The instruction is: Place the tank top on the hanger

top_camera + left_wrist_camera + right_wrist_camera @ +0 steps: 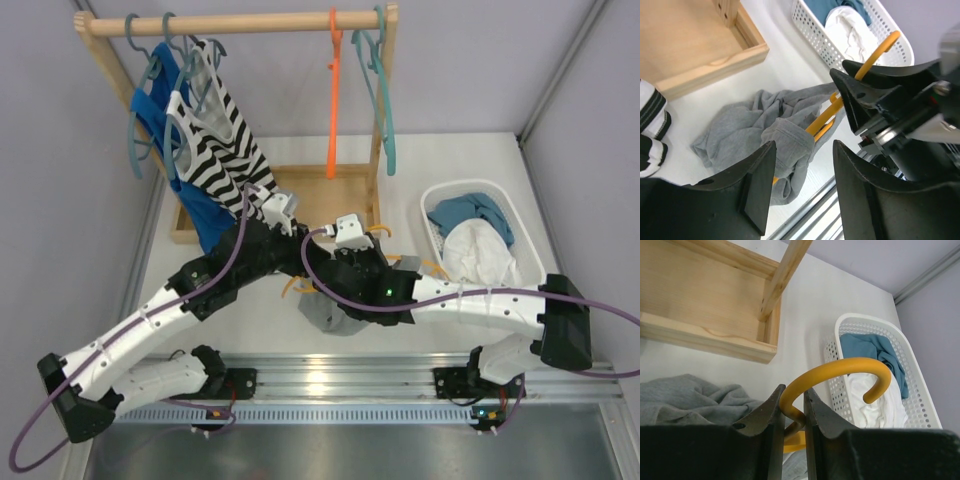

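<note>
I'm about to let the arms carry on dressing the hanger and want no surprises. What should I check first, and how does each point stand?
1. Right gripper shut on the thin yellow-orange plastic hanger below its hook: ok.
2. Left gripper open: ok.
3. Soft grey tank top spread over both hanger arms: not ok, mostly bunched on the white table.
4. Hanger's far arm inside the top: cannot tell, hidden.
5. Free stretch on the wooden rail: ok.
</note>
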Robot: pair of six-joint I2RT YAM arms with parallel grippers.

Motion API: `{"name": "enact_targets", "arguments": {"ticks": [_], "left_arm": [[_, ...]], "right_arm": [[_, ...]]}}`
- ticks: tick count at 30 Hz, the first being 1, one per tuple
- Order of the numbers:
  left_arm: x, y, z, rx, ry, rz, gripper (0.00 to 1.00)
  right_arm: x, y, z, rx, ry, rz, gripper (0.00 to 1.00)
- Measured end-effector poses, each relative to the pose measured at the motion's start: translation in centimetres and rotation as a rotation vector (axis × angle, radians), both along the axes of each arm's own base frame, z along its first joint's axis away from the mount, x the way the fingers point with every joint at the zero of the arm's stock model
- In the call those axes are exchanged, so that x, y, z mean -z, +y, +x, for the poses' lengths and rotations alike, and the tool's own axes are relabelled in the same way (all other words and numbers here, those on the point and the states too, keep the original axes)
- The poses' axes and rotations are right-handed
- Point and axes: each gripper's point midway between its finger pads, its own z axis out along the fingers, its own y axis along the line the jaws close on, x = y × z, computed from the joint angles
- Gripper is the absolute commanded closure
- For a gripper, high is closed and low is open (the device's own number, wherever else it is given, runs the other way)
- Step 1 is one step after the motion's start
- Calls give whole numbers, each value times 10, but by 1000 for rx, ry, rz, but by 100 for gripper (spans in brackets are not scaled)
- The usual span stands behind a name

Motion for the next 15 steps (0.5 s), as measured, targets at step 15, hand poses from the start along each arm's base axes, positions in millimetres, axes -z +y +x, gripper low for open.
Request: {"name": "enact_targets", "arguments": {"ticks": [15], "left_arm": [[29, -1, -11, 203, -110, 115, 44]], "right_arm": [[0, 1, -1, -26, 19, -27, 100]]}}
